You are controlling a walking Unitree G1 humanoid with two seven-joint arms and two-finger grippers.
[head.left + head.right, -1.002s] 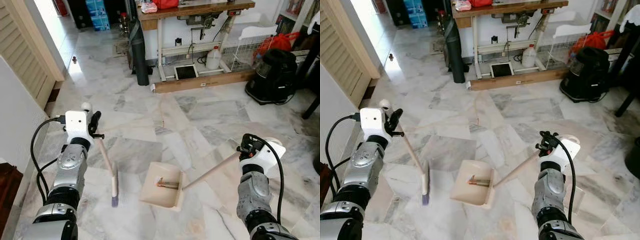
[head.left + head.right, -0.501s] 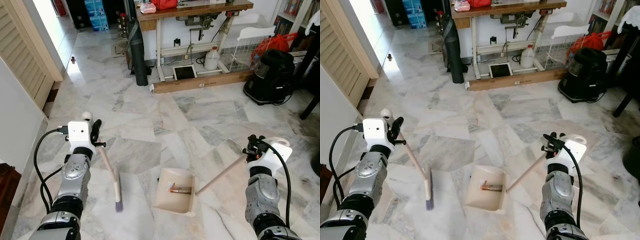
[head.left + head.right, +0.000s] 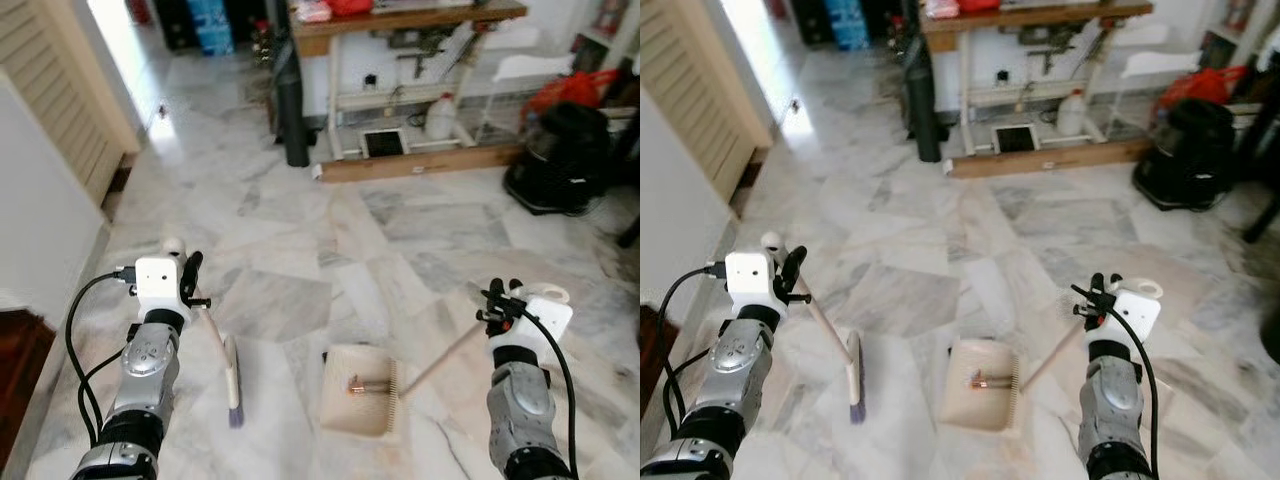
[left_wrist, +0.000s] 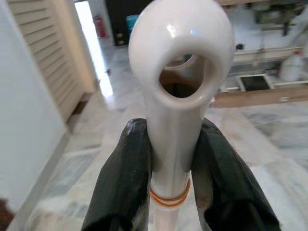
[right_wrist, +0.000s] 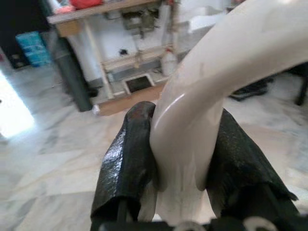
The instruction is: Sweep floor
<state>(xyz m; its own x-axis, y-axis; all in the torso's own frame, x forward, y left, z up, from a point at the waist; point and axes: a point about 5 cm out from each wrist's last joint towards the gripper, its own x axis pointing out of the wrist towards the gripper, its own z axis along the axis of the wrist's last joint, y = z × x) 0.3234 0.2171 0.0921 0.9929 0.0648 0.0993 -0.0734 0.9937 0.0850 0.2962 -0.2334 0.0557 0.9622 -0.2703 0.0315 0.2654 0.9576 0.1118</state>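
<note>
My left gripper (image 3: 188,283) is shut on the top of a white broom handle (image 4: 179,72). The handle slants down to the broom head (image 3: 232,378), which is on the marble floor. My right gripper (image 3: 499,303) is shut on the long cream handle (image 3: 443,357) of a dustpan (image 3: 352,417). The pan lies flat on the floor between my arms, right of the broom head, and a small brown piece of litter (image 3: 361,384) is in it. In the right wrist view, both black fingers (image 5: 129,159) clamp the cream handle (image 5: 207,96).
A wooden table (image 3: 400,18) stands ahead over a white jug (image 3: 440,118) and a plank (image 3: 420,165), with a dark upright roll (image 3: 295,120) beside the table's left end. A black appliance (image 3: 560,155) sits at the far right. A white wall (image 3: 40,240) and a louvred door (image 3: 50,90) run along my left.
The camera has shifted. The dustpan has slid a little to the right, further from the broom head, with the litter still in it. Both grippers keep their hold.
</note>
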